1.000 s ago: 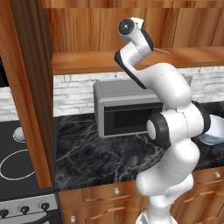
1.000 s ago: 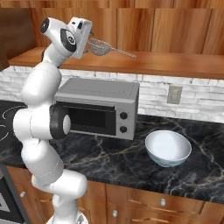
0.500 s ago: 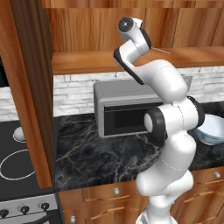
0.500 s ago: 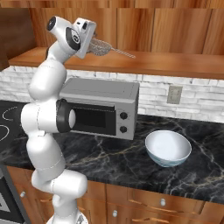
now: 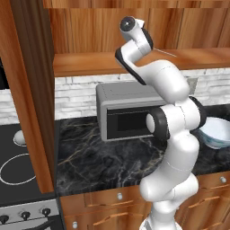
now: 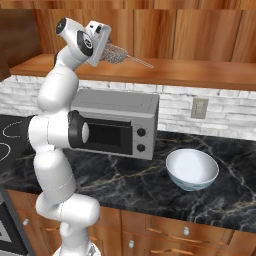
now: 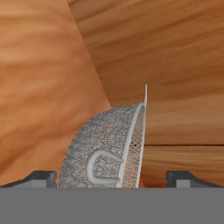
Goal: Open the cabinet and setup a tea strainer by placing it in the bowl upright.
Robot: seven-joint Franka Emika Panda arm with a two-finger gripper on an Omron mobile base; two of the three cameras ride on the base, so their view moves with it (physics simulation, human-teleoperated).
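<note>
While the cabinet (image 6: 200, 75) stands open with its shelf bare wood, the danger lies in how the arm is reaching into it: the hand is high at the shelf's left part, close to the back panel, and a push further in could knock the strainer (image 6: 116, 53) away or jam it against the wood. On the counter below sit the microwave (image 6: 117, 120) and, well to its right, the bowl (image 6: 192, 169), a long way down from the shelf, so a weak hold would likely drop the strainer short, onto the microwave or the marble. Its mesh dome lies on its side on the shelf with the thin handle running off to the right, and it looks light and springy, so I judge it could roll or squirt out when squeezed on the curved mesh. The gripper (image 7: 111, 178) has its fingers spread wide to either side of the dome, not yet pinching it.
</note>
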